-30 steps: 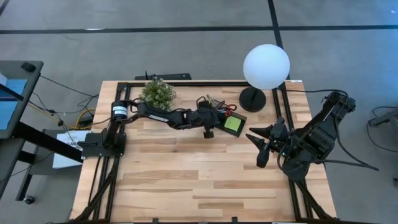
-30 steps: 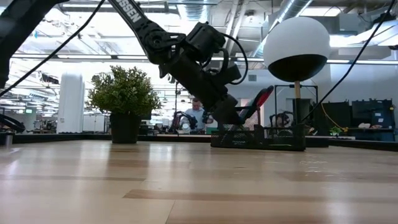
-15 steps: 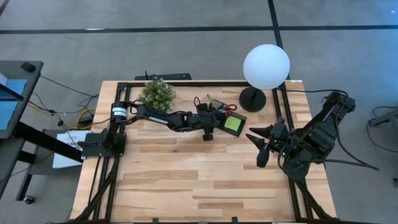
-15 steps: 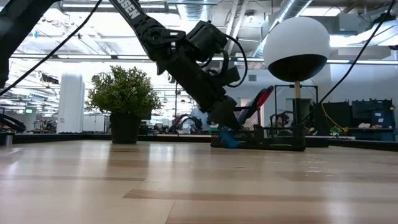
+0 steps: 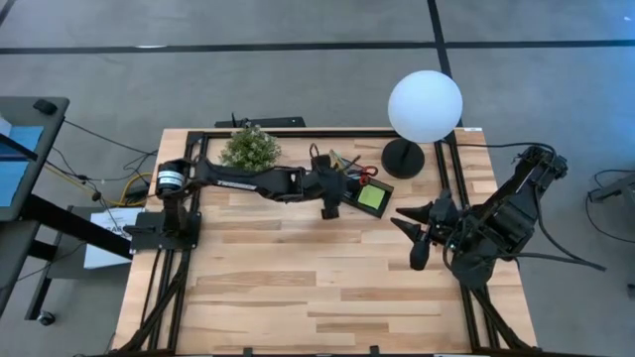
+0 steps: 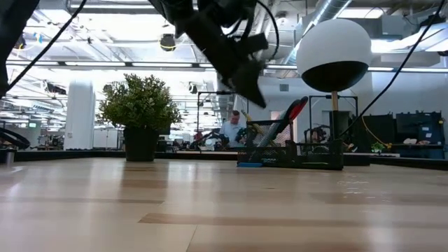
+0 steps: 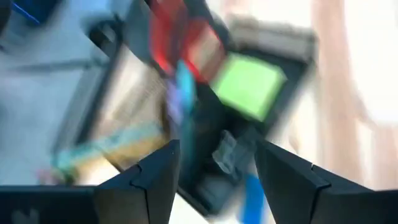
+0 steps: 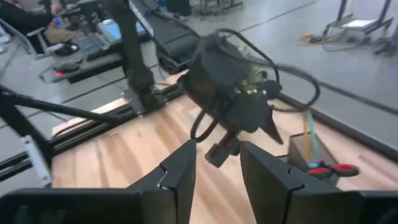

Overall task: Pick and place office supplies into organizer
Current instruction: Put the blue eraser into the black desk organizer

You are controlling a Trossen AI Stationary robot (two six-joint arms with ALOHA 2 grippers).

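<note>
The black organizer point(image 5: 364, 188) sits at the table's far side and holds a lime-green sticky-note pad point(image 5: 372, 196), red-handled scissors point(image 5: 366, 173) and pens. In the low view the scissors point(image 6: 294, 112) stand tilted up out of the organizer point(image 6: 294, 152). A blue eraser point(image 6: 250, 164) lies low at the organizer's left end; whether inside or beside it, I cannot tell. My left gripper point(image 5: 337, 186) hangs open above that end point(image 6: 256, 96), empty point(image 7: 214, 180). My right gripper point(image 5: 405, 241) waits open near the right edge point(image 8: 217, 174).
A potted plant point(image 5: 250, 147) stands left of the organizer at the far edge. The round black lamp base point(image 5: 402, 157) with its white globe point(image 5: 425, 106) stands right of it. Bare wood point(image 5: 298, 268) fills the table's middle and near side.
My left gripper has risen from the organizer's left end, well clear of it. Half a second ago the blue eraser showed right under its fingertips; now it lies low at that end and the gripper is empty.
</note>
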